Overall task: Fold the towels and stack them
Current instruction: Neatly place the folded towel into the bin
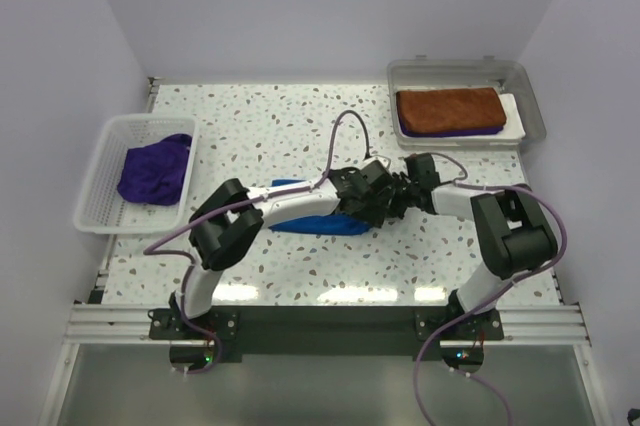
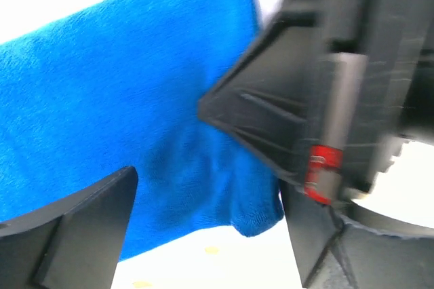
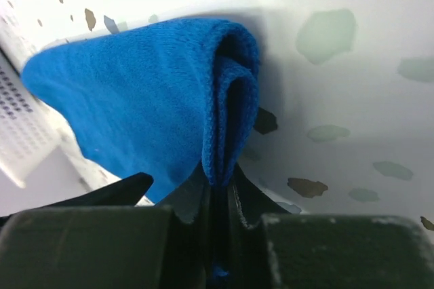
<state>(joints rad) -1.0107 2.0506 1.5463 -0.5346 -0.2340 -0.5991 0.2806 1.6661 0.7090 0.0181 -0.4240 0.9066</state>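
A royal blue towel [image 1: 310, 223] lies folded on the speckled table at the centre. My right gripper [image 1: 400, 198] is shut on the towel's doubled right edge [image 3: 227, 119], which is pinched between its fingertips [image 3: 220, 180]. My left gripper [image 1: 383, 209] stands open over the same end, and a blue corner [image 2: 258, 218] hangs between its spread fingers [image 2: 88, 221] without being held. The right gripper's black body [image 2: 325, 65] is close against it. A rust-brown towel [image 1: 450, 109] lies folded on a purple towel [image 1: 480, 132] in the grey tray [image 1: 530, 111]. Another purple towel [image 1: 155, 171] sits crumpled in the white basket [image 1: 100, 161].
The white basket stands at the table's left edge and the grey tray at the back right corner. White walls close in the table on three sides. Both arms' purple cables [image 1: 345, 126] loop above the middle.
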